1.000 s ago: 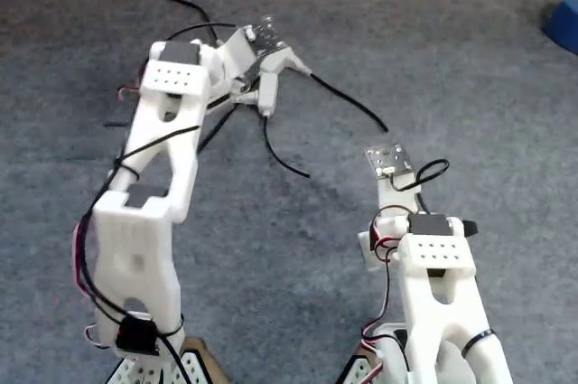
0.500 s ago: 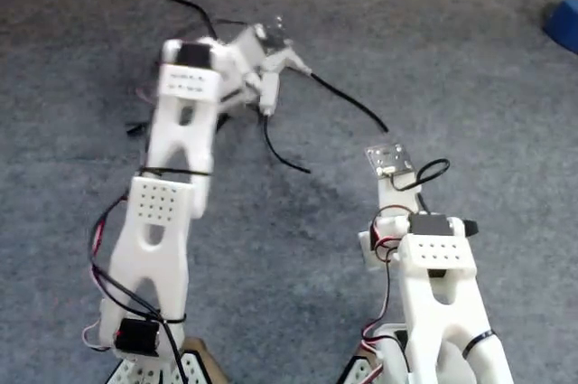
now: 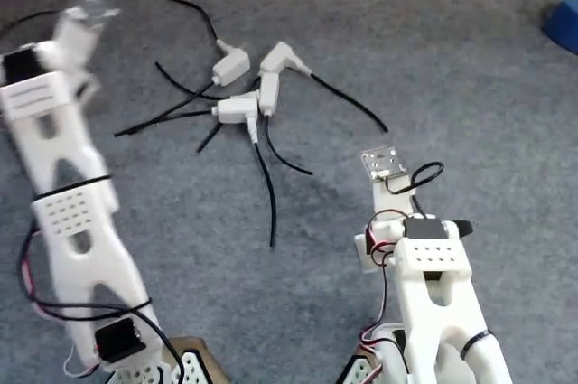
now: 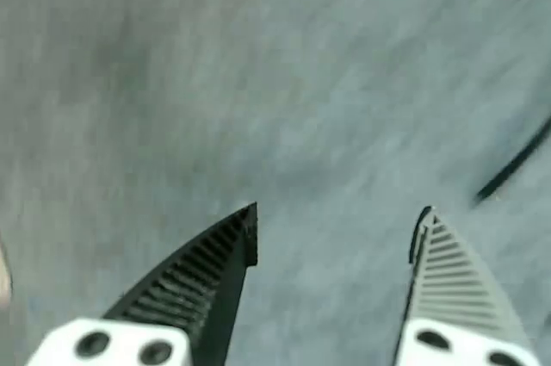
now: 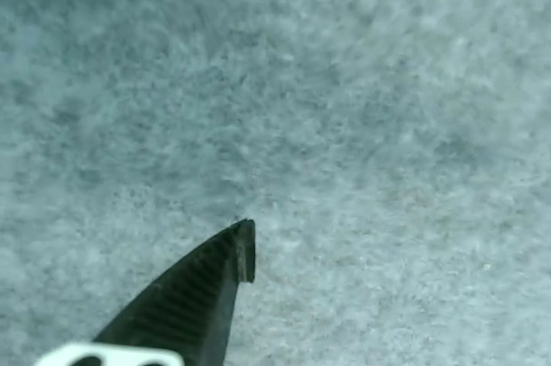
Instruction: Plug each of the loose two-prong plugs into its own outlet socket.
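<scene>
1. When the job was all but done, the white plastic plug pieces point(image 3: 237, 110) on thin black cords lay in a loose heap on the fuzzy grey carpet point(image 3: 452, 68). The heap sat between the two claws and well apart from both.
2. Some plug pieces touched each other in the middle of the heap, but I could not tell if any plug sat inside a socket, or how much of the plugging in was left to do.
3. The left claw point(image 4: 337, 215) was apart and held nothing. It hung over the carpet, far off to one side of the heap, and just the tip of one black cord point(image 4: 516, 164) lay near it.
4. The right claw point(image 3: 384, 163) was low over the carpet on the other side of the heap. It was wide apart.
5. A second before, the left arm was stretched over the heap with the left claw right at the plug pieces. Then it swung away to the side, so the whole heap showed.
6. A long black cord point(image 3: 268, 194) trailed out of the heap toward the robot, where none had been before. The right arm had hardly moved.
</scene>
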{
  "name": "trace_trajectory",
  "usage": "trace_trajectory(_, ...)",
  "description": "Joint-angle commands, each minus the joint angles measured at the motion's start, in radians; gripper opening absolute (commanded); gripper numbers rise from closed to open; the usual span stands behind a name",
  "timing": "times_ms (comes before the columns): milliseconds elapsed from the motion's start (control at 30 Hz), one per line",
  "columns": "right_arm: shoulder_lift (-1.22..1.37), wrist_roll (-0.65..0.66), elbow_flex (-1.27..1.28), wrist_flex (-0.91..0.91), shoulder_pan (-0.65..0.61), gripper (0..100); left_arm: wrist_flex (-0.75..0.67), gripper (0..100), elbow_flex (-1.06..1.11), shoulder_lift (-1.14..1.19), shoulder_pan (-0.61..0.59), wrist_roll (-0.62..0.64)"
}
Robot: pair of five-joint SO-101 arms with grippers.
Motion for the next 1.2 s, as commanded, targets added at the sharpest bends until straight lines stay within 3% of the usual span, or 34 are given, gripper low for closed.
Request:
trace_trajectory(0,-0.022,0.002,-0.005,-0.013,-0.015,60.5,0.038,28,-0.041,-0.019,-0.134,0.012)
trace_trajectory(100,-0.022,0.002,-0.005,-0.013,-0.015,60.5,0.077,28,-0.041,-0.021,-0.229,0.038)
trace_trajectory(267,-0.019,0.002,-0.005,-0.013,-0.015,60.5,0.092,28,-0.028,-0.07,-0.392,0.187)
trace_trajectory(533,-0.019,0.002,-0.005,-0.013,-0.015,60.5,0.083,28,0.002,-0.073,-0.549,0.109)
trace_trajectory(867,-0.022,0.002,-0.004,-0.01,-0.015,60.5,-0.166,29,0.018,-0.051,-0.627,0.078)
trace_trajectory(1067,-0.022,0.002,-0.004,-0.01,-0.015,60.5,-0.245,39,0.042,0.019,-0.636,0.104)
trace_trajectory(1167,-0.022,0.002,-0.004,-0.01,-0.015,60.5,-0.267,40,0.036,0.054,-0.638,0.106)
